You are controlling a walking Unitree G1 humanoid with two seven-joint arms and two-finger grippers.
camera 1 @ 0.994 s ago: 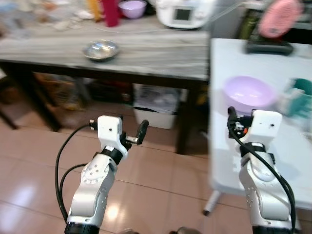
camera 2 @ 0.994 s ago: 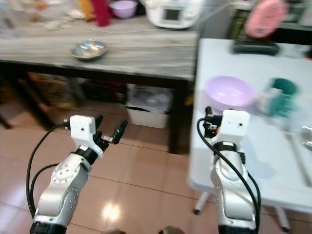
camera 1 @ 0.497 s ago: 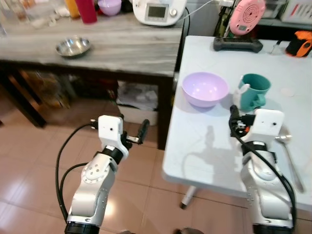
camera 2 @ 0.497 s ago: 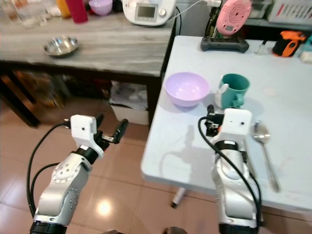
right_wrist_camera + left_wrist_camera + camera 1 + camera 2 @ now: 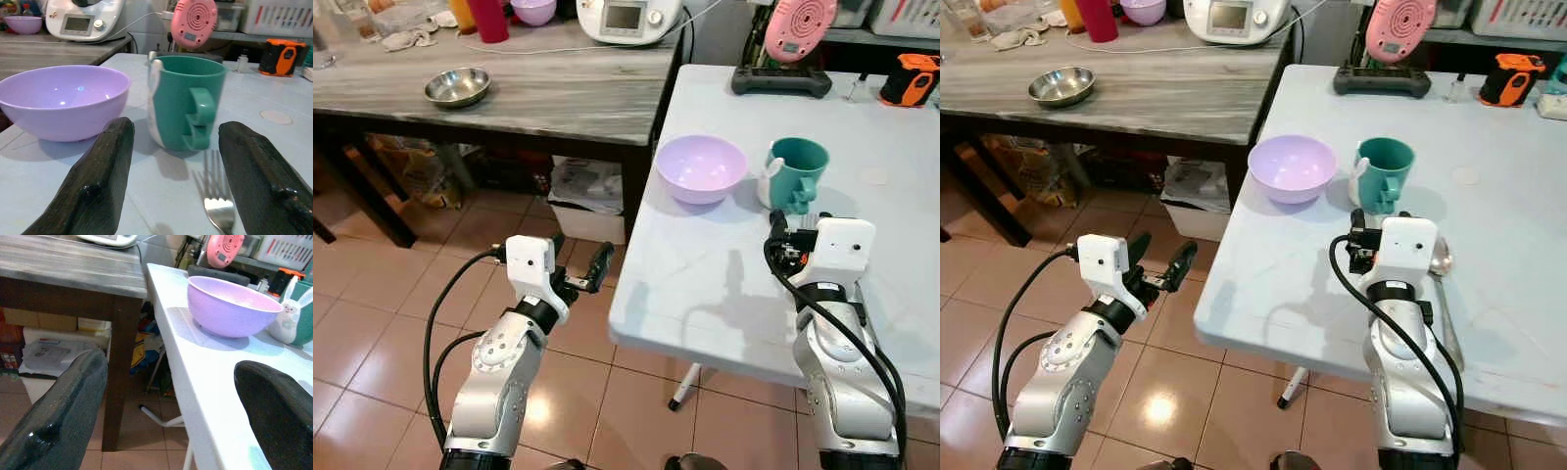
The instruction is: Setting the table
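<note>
Above the white table [image 5: 724, 284], the right gripper [image 5: 171, 166] is held open and empty, now nearer the green mug [image 5: 797, 172] at 12 o'clock; the left gripper [image 5: 578, 276] is also open, empty.

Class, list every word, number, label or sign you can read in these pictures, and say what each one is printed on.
None can be read.
Cooker: its screen shows marks, too small to read.
Pink device: a small grey label, blurred.
Orange tool: no legible marking.
Mug: no text, just a white figure on its side.
Papers under the wooden table: print too small to read.
</note>
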